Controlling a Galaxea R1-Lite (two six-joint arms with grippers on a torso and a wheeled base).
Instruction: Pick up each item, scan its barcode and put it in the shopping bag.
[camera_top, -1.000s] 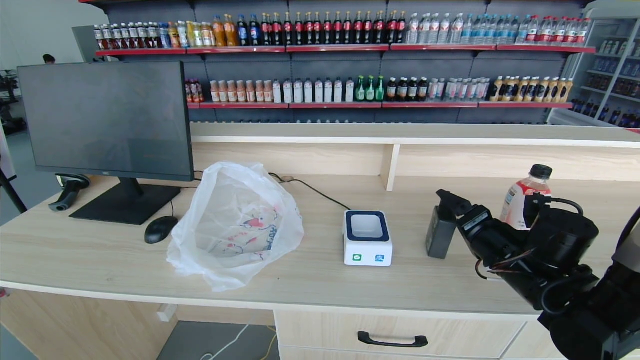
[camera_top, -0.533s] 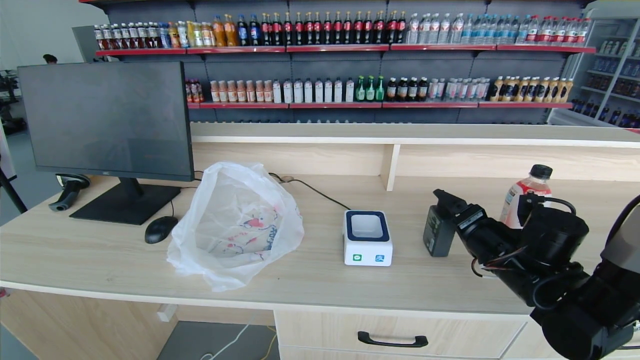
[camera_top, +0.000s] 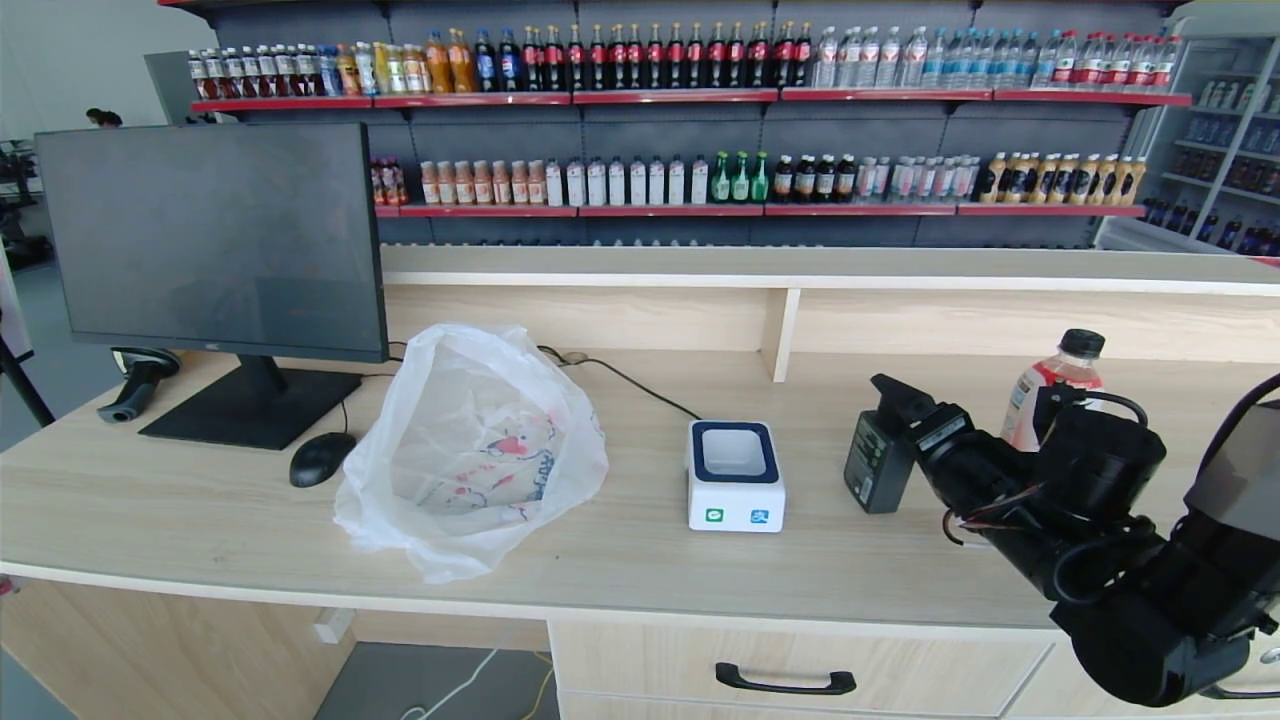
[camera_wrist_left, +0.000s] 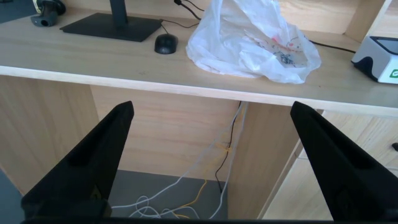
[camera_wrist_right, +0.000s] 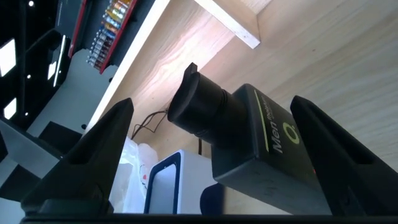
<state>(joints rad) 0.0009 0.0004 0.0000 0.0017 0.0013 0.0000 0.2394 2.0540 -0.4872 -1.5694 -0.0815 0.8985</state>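
Note:
My right gripper (camera_top: 898, 425) is open at a dark flat bottle with a black cap (camera_top: 866, 468), standing upright on the counter to the right of the white barcode scanner (camera_top: 735, 476). In the right wrist view the bottle (camera_wrist_right: 264, 152) lies between the fingers (camera_wrist_right: 93, 155), with the scanner (camera_wrist_right: 163, 180) beyond it. The translucent shopping bag (camera_top: 470, 445) lies left of the scanner and is empty. A pink drink bottle (camera_top: 1045, 392) stands behind my right arm. My left gripper (camera_wrist_left: 211, 106) hangs open below the counter's front edge, facing the bag (camera_wrist_left: 252, 37).
A monitor (camera_top: 215, 235) on its stand, a black mouse (camera_top: 320, 458) and a handheld scanner (camera_top: 135, 385) occupy the counter's left end. A raised shelf with a divider (camera_top: 782, 330) runs along the back. A drawer handle (camera_top: 785, 683) sits below the front edge.
My right gripper has turned the dark bottle slightly, so its label side shows. Bag and scanner have not moved.

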